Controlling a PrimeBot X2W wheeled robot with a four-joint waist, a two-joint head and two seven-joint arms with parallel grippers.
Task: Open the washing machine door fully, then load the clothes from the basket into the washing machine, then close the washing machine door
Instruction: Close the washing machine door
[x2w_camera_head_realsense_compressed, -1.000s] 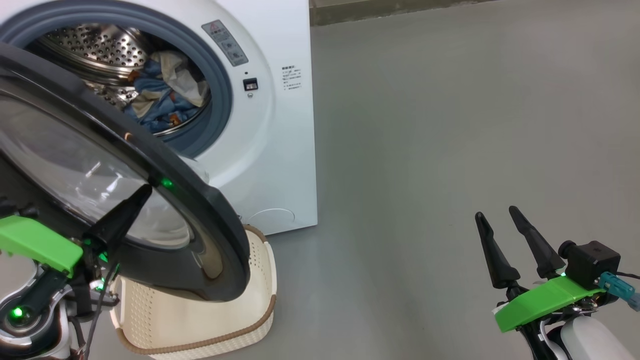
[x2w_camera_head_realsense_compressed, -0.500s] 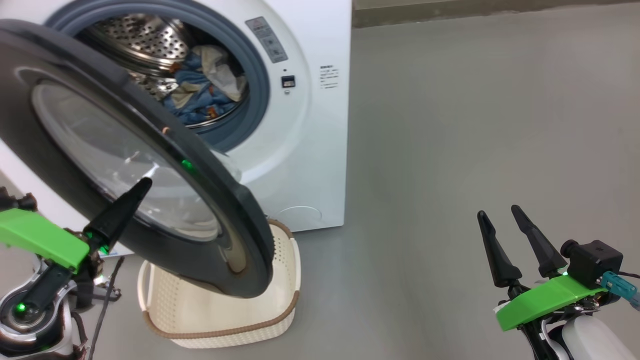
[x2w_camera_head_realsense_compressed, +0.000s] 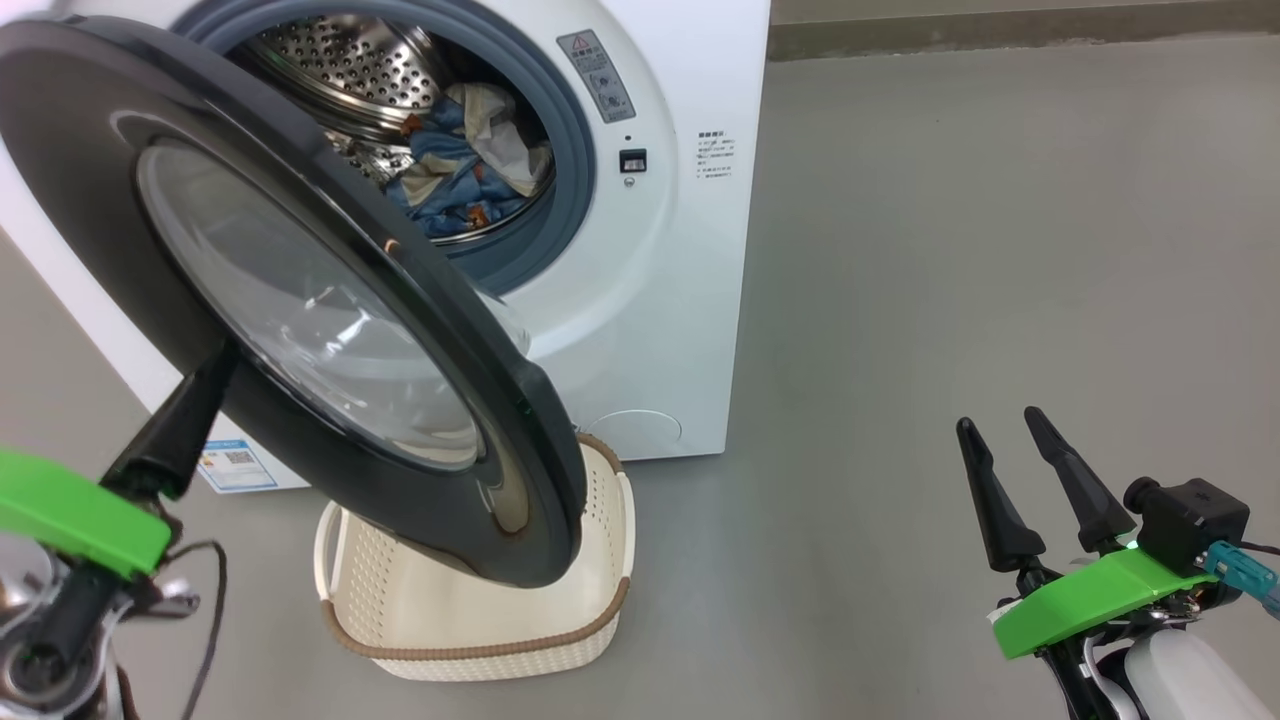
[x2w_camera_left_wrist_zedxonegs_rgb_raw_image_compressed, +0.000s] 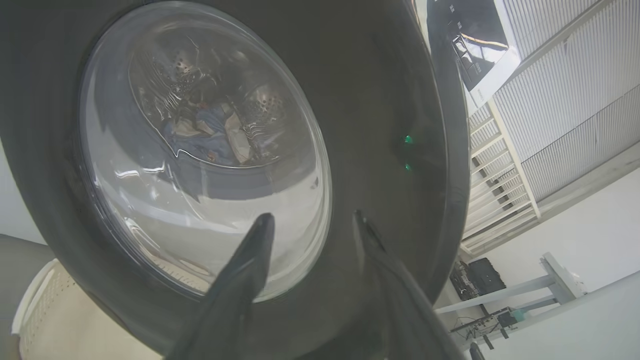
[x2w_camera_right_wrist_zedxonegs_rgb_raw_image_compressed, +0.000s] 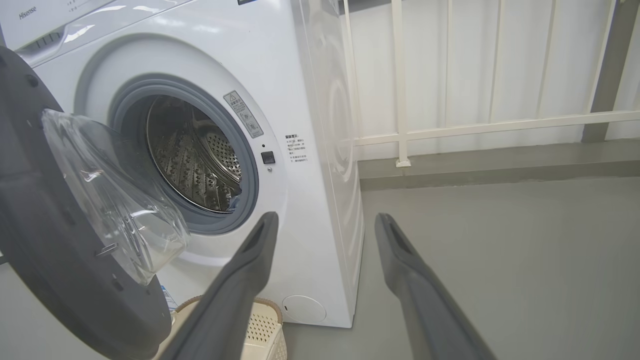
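Since a second ago the left hand (x2w_camera_left_wrist_zedxonegs_rgb_raw_image_compressed: 311, 217) has opened: its fingers, then together with the tip over the door's glass, now stand apart with nothing between them. The head camera has also swung, so the washing machine (x2w_camera_head_realsense_compressed: 660, 330) sits further right in its view. In the head view one left finger reaches the black ring at the outer face of the washing machine door (x2w_camera_head_realsense_compressed: 300, 300), on the side away from the machine's front. Whether it touches cannot be told.

The door stands partly open, angled out from the machine's opening, with its free edge hanging over the basket (x2w_camera_head_realsense_compressed: 470, 652). The basket stands on the floor (x2w_camera_head_realsense_compressed: 950, 250) just in front of the machine, below the opening. The clothes (x2w_camera_head_realsense_compressed: 460, 180), blue and cream, lie inside the machine's steel drum (x2w_camera_head_realsense_compressed: 350, 70). The right hand (x2w_camera_head_realsense_compressed: 1000, 420) hangs over the floor well apart from the machine, off its front right corner, fingers spread and holding nothing.
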